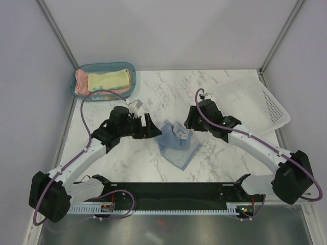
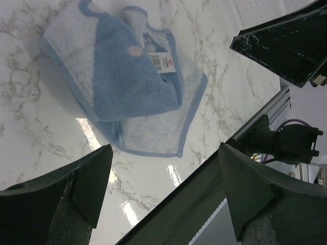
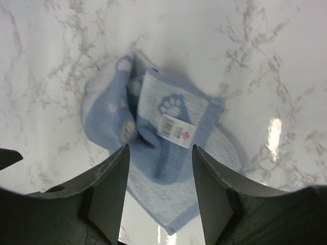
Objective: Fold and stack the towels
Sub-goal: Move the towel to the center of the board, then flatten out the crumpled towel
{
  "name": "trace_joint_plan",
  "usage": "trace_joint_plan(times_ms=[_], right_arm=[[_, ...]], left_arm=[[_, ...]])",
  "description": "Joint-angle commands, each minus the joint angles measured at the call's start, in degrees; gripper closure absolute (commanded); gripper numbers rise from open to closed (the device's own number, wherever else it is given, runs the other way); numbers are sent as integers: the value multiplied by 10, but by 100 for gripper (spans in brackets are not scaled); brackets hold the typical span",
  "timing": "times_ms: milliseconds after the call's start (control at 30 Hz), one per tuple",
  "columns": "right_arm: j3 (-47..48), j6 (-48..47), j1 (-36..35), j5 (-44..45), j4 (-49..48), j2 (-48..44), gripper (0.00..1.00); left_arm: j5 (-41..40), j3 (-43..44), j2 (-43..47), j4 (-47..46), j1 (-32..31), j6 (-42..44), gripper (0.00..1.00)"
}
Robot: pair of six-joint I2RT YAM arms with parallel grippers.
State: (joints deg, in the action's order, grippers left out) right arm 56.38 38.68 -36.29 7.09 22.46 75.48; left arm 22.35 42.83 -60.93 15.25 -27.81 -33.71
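A small light blue towel [image 1: 177, 143] lies loosely folded and rumpled on the marble table, its white label facing up. My left gripper [image 1: 150, 127] hovers just left of it, open and empty. In the left wrist view the towel [image 2: 127, 81] lies ahead of the open left gripper [image 2: 163, 178]. My right gripper [image 1: 190, 119] stands at the towel's far right corner. In the right wrist view its jaws are open above the towel [image 3: 168, 127], apart from the cloth, with the right gripper [image 3: 160, 176] holding nothing. A pale yellow towel [image 1: 109, 80] lies folded on a salmon-pink towel [image 1: 79, 83].
The yellow and pink towels sit inside a teal plastic bin [image 1: 128, 66] at the table's far left corner. A white perforated basket [image 1: 255, 99] stands at the far right. The black base rail [image 1: 173, 189] runs along the near edge.
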Motion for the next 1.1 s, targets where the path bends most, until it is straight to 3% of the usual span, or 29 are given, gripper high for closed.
trace_joint_plan(times_ms=[0, 133, 367, 833, 933, 1000, 1067], right_arm=[[-56, 32, 14, 35, 26, -19, 42], [-76, 55, 44, 4, -57, 22, 46], [-97, 109, 80, -67, -151, 118, 48], [-202, 267, 85, -117, -333, 154, 46], [-194, 251, 84, -111, -336, 159, 58], [-194, 242, 87, -96, -338, 147, 76], [-192, 220, 92, -92, -339, 118, 89]], left_arm=[[43, -16, -45, -78, -32, -45, 9], [38, -27, -89, -83, -57, -45, 9], [-40, -44, -102, -116, -61, -75, 8], [-67, -46, -157, -150, -59, -72, 9], [-86, -40, -178, -165, -59, -67, 11], [-96, -35, -193, -178, -57, -65, 17], [-86, -28, -223, -202, -51, -63, 37]])
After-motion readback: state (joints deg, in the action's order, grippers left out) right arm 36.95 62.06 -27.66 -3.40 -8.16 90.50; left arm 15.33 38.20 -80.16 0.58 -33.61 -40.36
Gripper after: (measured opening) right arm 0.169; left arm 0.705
